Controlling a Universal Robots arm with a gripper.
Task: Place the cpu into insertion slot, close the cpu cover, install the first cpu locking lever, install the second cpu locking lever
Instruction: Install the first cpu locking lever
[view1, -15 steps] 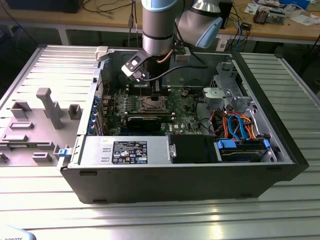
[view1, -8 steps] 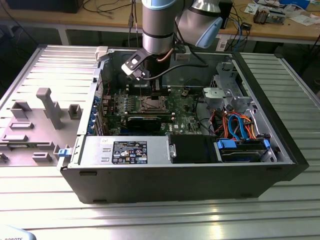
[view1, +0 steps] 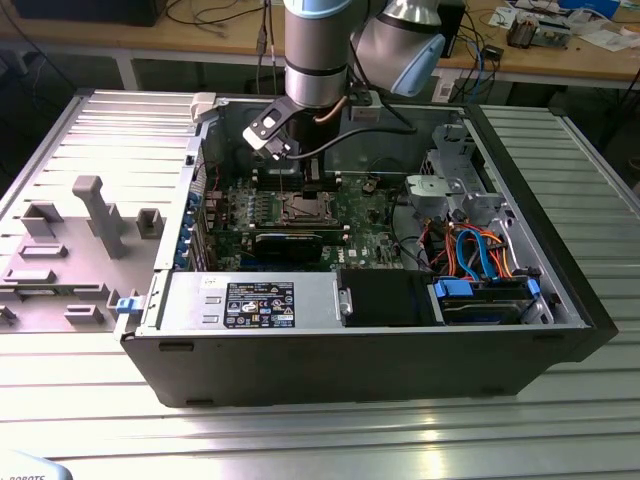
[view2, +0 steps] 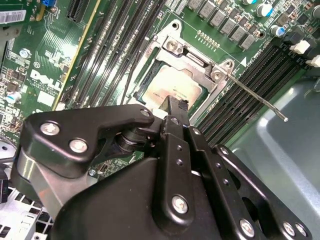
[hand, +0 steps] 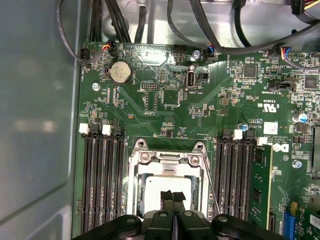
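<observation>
Gripper (hand: 172, 196), fingers closed together on nothing, sits just above cpu (hand: 158, 186), which lies seated in insertion slot (view1: 300, 209) under lowered cpu cover (hand: 165, 159), one lever (view2: 255, 97) angled out beside the slot.

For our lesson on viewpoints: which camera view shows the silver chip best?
The first wrist view: it looks straight down on the chip, with the claw covering one edge. The second wrist view shows it slanted, partly behind the claw. In the exterior view it is distant, hard to make out.

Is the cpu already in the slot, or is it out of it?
In. The cpu lies flat in the slot, framed by silvery metal, in both wrist views.
</observation>
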